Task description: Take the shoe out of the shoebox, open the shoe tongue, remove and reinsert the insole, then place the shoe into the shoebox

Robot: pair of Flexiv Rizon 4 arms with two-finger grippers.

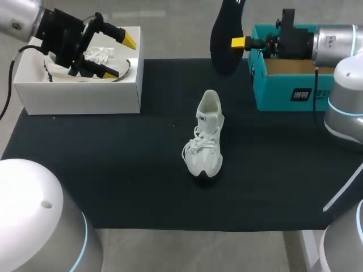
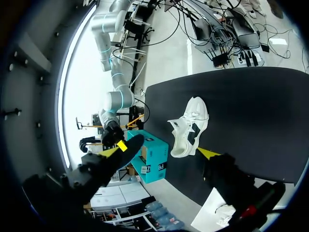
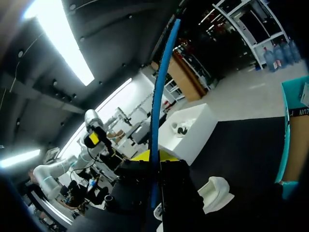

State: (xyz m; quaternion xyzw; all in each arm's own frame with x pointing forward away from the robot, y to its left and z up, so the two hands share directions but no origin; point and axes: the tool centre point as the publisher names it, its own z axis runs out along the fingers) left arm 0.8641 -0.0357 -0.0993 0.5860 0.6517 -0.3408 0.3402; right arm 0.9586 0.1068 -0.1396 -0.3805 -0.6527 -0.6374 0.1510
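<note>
A white sneaker [image 1: 207,139] stands upright on the black mat [image 1: 113,170], laces loose and tongue pulled up; it also shows ahead of the fingers in the left wrist view [image 2: 190,128] and below the right gripper [image 3: 215,193]. My right gripper [image 1: 238,42] is shut on a dark insole [image 1: 227,34], held on edge in the air beside the teal shoebox [image 1: 289,85]. In the right wrist view the insole [image 3: 159,96] rises as a thin blue-edged strip from between the fingers [image 3: 153,162]. My left gripper [image 1: 119,55] hangs open and empty over the white box [image 1: 79,96].
The white box at the back left holds a second white shoe [image 1: 96,59]. The teal shoebox [image 2: 152,162] stands open at the back right edge of the mat. My arms' grey bases [image 1: 39,221] fill the near corners.
</note>
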